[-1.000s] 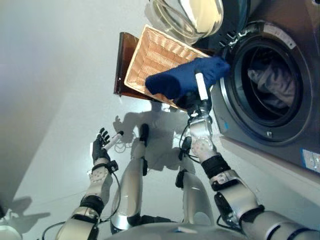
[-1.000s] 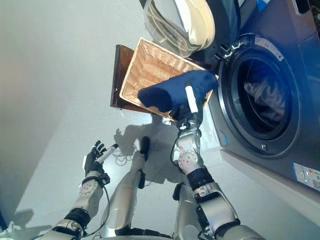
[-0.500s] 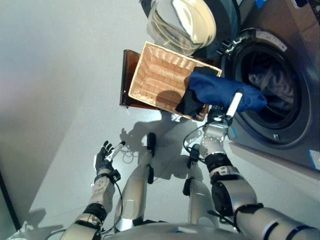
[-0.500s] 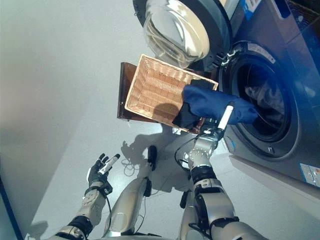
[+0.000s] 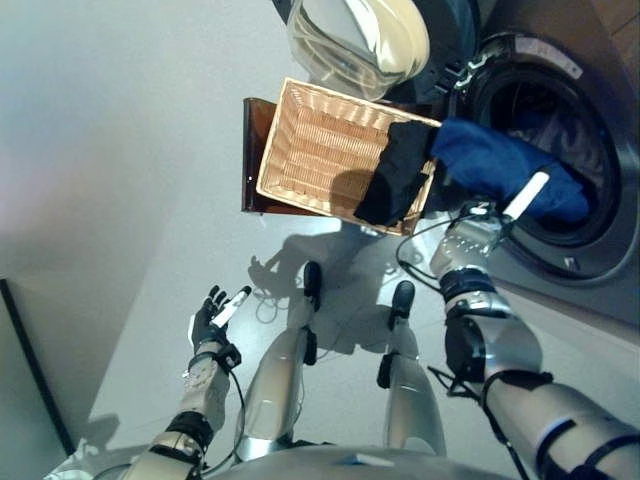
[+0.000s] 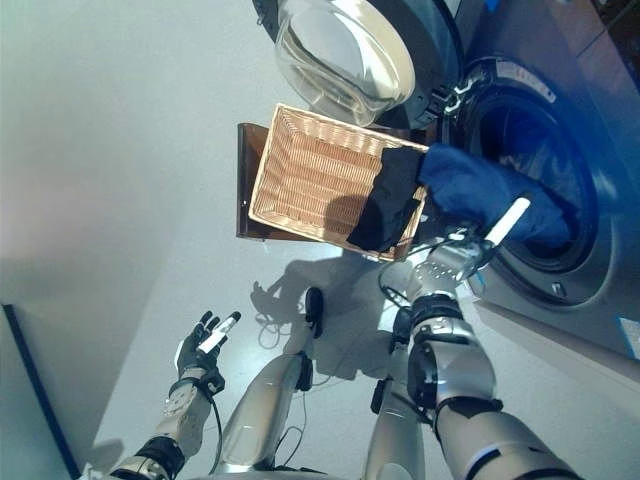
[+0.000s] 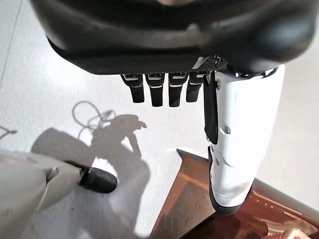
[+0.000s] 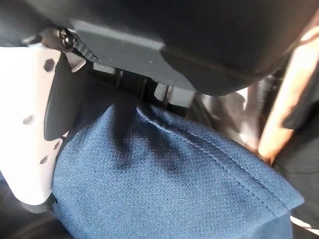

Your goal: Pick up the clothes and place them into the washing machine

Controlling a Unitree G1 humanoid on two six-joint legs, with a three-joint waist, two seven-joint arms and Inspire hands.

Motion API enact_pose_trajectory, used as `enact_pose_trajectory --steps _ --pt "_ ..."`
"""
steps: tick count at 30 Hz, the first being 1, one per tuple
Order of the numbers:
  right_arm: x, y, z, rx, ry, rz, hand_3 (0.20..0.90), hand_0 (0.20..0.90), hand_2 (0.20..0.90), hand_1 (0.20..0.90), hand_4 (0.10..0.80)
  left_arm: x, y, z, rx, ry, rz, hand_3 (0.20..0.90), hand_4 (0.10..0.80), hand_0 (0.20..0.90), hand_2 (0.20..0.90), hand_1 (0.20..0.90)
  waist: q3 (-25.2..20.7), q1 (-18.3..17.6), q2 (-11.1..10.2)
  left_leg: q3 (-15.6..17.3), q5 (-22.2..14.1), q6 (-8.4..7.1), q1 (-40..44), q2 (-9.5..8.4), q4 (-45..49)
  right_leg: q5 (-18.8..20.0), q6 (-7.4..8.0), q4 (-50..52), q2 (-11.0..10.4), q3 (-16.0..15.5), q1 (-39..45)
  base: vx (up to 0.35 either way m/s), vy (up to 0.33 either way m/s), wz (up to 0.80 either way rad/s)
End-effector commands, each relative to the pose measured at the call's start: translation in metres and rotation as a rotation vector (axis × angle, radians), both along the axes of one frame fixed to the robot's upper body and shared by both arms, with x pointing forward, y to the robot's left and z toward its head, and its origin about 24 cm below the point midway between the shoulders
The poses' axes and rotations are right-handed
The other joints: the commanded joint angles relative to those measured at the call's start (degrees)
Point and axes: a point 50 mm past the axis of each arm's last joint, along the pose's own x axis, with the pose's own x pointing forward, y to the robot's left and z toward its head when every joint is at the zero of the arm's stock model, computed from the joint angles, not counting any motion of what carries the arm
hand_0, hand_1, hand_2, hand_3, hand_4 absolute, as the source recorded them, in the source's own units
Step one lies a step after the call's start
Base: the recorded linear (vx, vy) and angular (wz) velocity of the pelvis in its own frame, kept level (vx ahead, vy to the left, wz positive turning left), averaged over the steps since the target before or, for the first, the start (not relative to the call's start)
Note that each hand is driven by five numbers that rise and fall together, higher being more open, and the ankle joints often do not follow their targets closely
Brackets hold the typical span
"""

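Note:
My right hand (image 5: 492, 214) is shut on a dark blue garment (image 5: 500, 170) and holds it at the washing machine's round opening (image 5: 600, 120); the cloth reaches into the drum. In the right wrist view the blue cloth (image 8: 164, 179) lies pinched between the white-covered thumb (image 8: 27, 124) and the fingers. A black garment (image 5: 397, 180) hangs over the near right rim of the wicker basket (image 5: 320, 150), which rests on the dark brown box (image 5: 252, 150). My left hand (image 5: 212, 315) is open and empty, low over the floor; its straight fingers (image 7: 159, 89) show in the left wrist view.
The machine's glass door (image 5: 360, 40) stands open above the basket. The grey front of the machine (image 5: 600, 290) runs along the right. Pale floor (image 5: 120, 200) spreads to the left of the box.
My right hand has carried the blue garment further right, from the drum's rim into the opening. The black garment stays on the basket. The camera has shifted a little.

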Motion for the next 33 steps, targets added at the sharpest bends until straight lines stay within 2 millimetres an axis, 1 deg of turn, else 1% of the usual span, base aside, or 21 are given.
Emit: enact_pose_trajectory --steps 1,2,7,12,13,14,15,16,17,18,20,24,28,30,33 --pt "-0.002 -0.044 0.076 -0.097 -0.183 -0.154 0.200 0.200 0.200 0.200 0.300 0.001 0.009 0.007 0.032 -0.068 0.007 0.900 0.800 0.900 0.900 0.900 0.1 1.5 4.3 -2.8 0.0 -4.90 -0.4 -0.24 -3.4 -6.4 0.23 6.1 1.9 -1.6 2.4 -0.015 -0.008 -0.12" --pt "-0.002 -0.046 0.077 -0.097 -0.185 -0.156 0.200 0.200 0.200 0.200 0.300 0.002 0.009 0.008 0.030 -0.071 0.006 0.900 0.800 0.900 0.900 0.900 0.1 1.6 4.4 -2.8 0.0 -4.90 -0.5 -0.22 -3.4 -6.4 0.22 6.2 1.9 -1.6 2.3 -0.017 -0.011 -0.07" --pt "-0.010 -0.072 0.107 -0.063 -0.245 -0.245 0.200 0.200 0.200 0.200 0.300 0.001 0.008 0.010 0.020 -0.090 -0.009 0.900 0.800 0.900 0.900 0.900 -0.5 2.3 5.9 -2.5 0.1 -4.92 -1.1 -0.19 -3.4 -6.8 0.26 6.8 2.0 -1.5 1.3 0.000 0.000 0.00" --pt "-0.025 -0.099 0.135 -0.057 -0.281 -0.333 0.200 0.200 0.200 0.200 0.300 -0.003 0.011 0.009 0.024 -0.090 -0.018 0.900 0.800 0.900 0.900 0.900 -1.3 2.6 7.0 -2.3 0.1 -4.99 -1.5 -0.15 -3.4 -6.9 0.43 7.1 2.1 -1.3 0.2 -0.003 0.013 -0.07" --pt "-0.031 -0.107 0.149 -0.068 -0.307 -0.363 0.200 0.200 0.200 0.200 0.300 -0.003 0.013 0.011 0.025 -0.100 -0.018 0.900 0.800 0.900 0.900 0.900 -1.7 2.7 7.2 -2.3 0.0 -5.01 -1.7 -0.17 -3.4 -6.9 0.47 7.1 2.2 -1.2 0.0 0.000 0.000 0.00" --pt "-0.032 -0.108 0.150 -0.069 -0.307 -0.364 0.200 0.200 0.200 0.200 0.300 -0.002 0.012 0.011 0.023 -0.101 -0.019 0.900 0.800 0.900 0.900 0.900 -1.7 2.8 7.2 -2.3 0.1 -5.01 -1.8 -0.17 -3.4 -6.9 0.47 7.1 2.2 -1.2 -0.1 0.000 0.000 0.00" --pt "-0.036 -0.114 0.159 -0.078 -0.309 -0.382 0.200 0.200 0.200 0.200 0.300 -0.003 0.013 0.012 0.026 -0.106 -0.029 0.900 0.800 0.900 0.900 0.900 -1.9 2.8 7.3 -2.3 0.0 -5.02 -1.9 -0.13 -3.4 -6.8 0.50 7.1 2.2 -1.1 -0.2 0.000 0.000 0.00" --pt "-0.037 -0.115 0.161 -0.079 -0.308 -0.383 0.200 0.200 0.200 0.200 0.300 -0.002 0.012 0.012 0.025 -0.107 -0.030 0.900 0.800 0.900 0.900 0.900 -1.9 2.9 7.4 -2.2 0.0 -5.02 -2.0 -0.13 -3.4 -6.8 0.51 7.1 2.2 -1.1 -0.3 0.000 0.000 0.00" --pt "-0.044 -0.122 0.173 -0.091 -0.320 -0.408 0.200 0.200 0.200 0.200 0.300 -0.005 0.014 0.011 0.027 -0.102 -0.030 0.900 0.800 0.900 0.900 0.900 -2.2 2.9 7.5 -2.1 0.0 -5.01 -2.1 -0.08 -3.4 -6.7 0.60 7.1 2.1 -1.0 -0.5 0.000 0.000 0.00" --pt "-0.044 -0.123 0.174 -0.092 -0.320 -0.409 0.200 0.200 0.200 0.200 0.300 -0.004 0.013 0.011 0.025 -0.103 -0.031 0.900 0.800 0.900 0.900 0.900 -2.2 3.0 7.5 -2.0 0.0 -5.01 -2.2 -0.08 -3.4 -6.7 0.60 7.1 2.1 -1.0 -0.6 0.000 0.000 0.00" --pt "-0.052 -0.129 0.186 -0.100 -0.334 -0.436 0.200 0.200 0.200 0.200 0.300 -0.006 0.015 0.011 0.030 -0.102 -0.032 0.900 0.800 0.900 0.900 0.900 -2.5 3.0 7.6 -2.0 0.0 -5.08 -2.3 -0.08 -3.4 -6.6 0.68 7.1 2.1 -1.0 -0.9 0.000 0.000 0.00" --pt "-0.068 -0.141 0.215 -0.158 -0.324 -0.481 0.200 0.200 0.200 0.200 0.300 -0.009 0.020 0.012 0.044 -0.100 -0.027 0.900 0.800 0.900 0.900 0.900 -2.9 3.0 7.7 -1.9 0.0 -5.15 -2.6 0.06 -3.4 -6.5 0.76 7.2 2.2 -0.7 -1.6 0.000 0.000 0.00" --pt "-0.077 -0.145 0.229 -0.176 -0.296 -0.509 0.200 0.200 0.200 0.200 0.300 -0.009 0.021 0.013 0.051 -0.100 -0.025 0.900 0.800 0.900 0.900 0.900 -3.0 2.9 7.7 -1.8 0.1 -5.21 -2.9 0.18 -3.4 -6.6 0.74 7.4 2.4 -0.6 -2.0 0.000 0.000 0.00" --pt "-0.083 -0.149 0.235 -0.198 -0.234 -0.523 0.200 0.200 0.200 0.200 0.300 -0.010 0.023 0.013 0.058 -0.099 -0.021 0.900 0.800 0.900 0.900 0.900 -3.0 2.8 7.5 -1.7 0.1 -5.14 -3.1 0.24 -3.4 -6.5 0.76 7.4 2.5 -0.6 -2.2 0.000 0.000 0.00" --pt "-0.083 -0.147 0.239 -0.196 -0.243 -0.526 0.200 0.200 0.200 0.200 0.300 -0.009 0.023 0.014 0.063 -0.104 -0.022 0.900 0.800 0.900 0.900 0.900 -3.0 2.7 7.5 -1.6 0.0 -5.05 -3.2 0.31 -3.4 -6.5 0.73 7.4 2.6 -0.6 -2.3 0.000 0.000 0.00"
